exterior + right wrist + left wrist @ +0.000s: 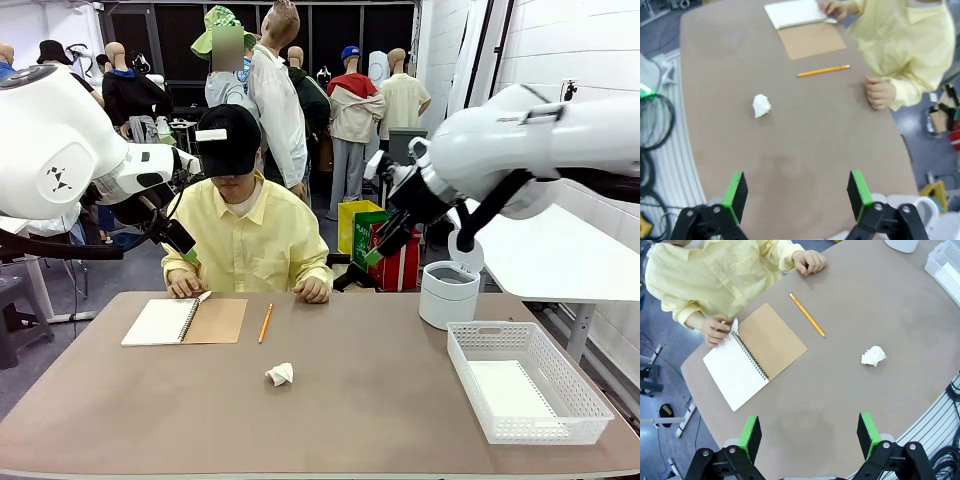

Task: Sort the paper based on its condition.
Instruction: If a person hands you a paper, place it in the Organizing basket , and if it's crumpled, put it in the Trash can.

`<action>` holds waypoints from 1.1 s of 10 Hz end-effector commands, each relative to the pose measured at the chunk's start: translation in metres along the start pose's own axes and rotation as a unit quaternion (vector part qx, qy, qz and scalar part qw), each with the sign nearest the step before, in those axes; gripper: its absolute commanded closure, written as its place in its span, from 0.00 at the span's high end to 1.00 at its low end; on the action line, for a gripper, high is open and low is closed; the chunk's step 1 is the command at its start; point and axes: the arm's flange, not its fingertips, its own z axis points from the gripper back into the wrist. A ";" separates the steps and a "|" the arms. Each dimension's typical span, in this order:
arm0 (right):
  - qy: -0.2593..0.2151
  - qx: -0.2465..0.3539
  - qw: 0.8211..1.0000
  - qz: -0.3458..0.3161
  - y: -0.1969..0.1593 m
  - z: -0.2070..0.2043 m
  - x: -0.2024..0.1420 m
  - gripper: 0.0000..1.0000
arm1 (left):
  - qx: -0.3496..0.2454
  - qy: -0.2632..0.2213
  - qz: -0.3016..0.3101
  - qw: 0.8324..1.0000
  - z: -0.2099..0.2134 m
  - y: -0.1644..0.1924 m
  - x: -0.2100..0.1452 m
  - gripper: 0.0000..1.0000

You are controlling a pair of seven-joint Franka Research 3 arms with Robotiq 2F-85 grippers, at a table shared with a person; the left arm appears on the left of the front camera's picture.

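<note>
A crumpled ball of white paper (280,374) lies on the brown table near the middle, also seen in the left wrist view (873,355) and the right wrist view (761,105). A flat white sheet (510,390) lies inside the white basket (470,350) at the right. My left gripper (180,243) hangs high above the table's left side, open and holding nothing (809,437). My right gripper (380,250) is raised over the far right, open and holding nothing as well (797,195). Both are well clear of the ball.
An open spiral notebook (185,321) lies at the far left, with the person's hand (715,330) on its white page. A yellow pencil (265,323) lies beside it. A white round bin (450,293) stands behind the basket. The person's other hand (313,290) rests at the far edge.
</note>
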 end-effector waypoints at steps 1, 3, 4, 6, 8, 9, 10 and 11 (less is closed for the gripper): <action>0.020 0.024 0.999 0.036 -0.009 -0.025 0.012 1.00 | 0.000 0.000 0.003 1.000 0.001 0.001 0.000 1.00; 0.041 0.040 0.998 0.040 -0.007 -0.056 0.019 1.00 | 0.000 0.000 0.003 1.000 0.001 0.001 0.000 1.00; 0.046 0.044 0.997 0.041 -0.003 -0.064 0.023 1.00 | 0.000 0.000 0.003 1.000 0.001 0.001 0.000 1.00; 0.054 0.026 0.998 0.022 0.000 -0.064 0.026 1.00 | 0.000 0.000 0.003 1.000 0.001 0.001 0.000 1.00; 0.047 0.040 0.998 0.034 0.004 -0.071 0.021 1.00 | 0.000 0.000 0.003 1.000 0.001 0.001 0.000 1.00; 0.047 0.040 0.998 0.034 0.004 -0.071 0.021 1.00 | 0.000 0.000 0.003 1.000 0.001 0.001 0.000 1.00; 0.047 0.040 0.998 0.034 0.004 -0.071 0.021 1.00 | 0.000 0.000 0.003 1.000 0.001 0.001 0.000 1.00; 0.047 0.040 0.998 0.034 0.004 -0.071 0.021 1.00 | 0.000 0.000 0.003 1.000 0.001 0.001 0.000 1.00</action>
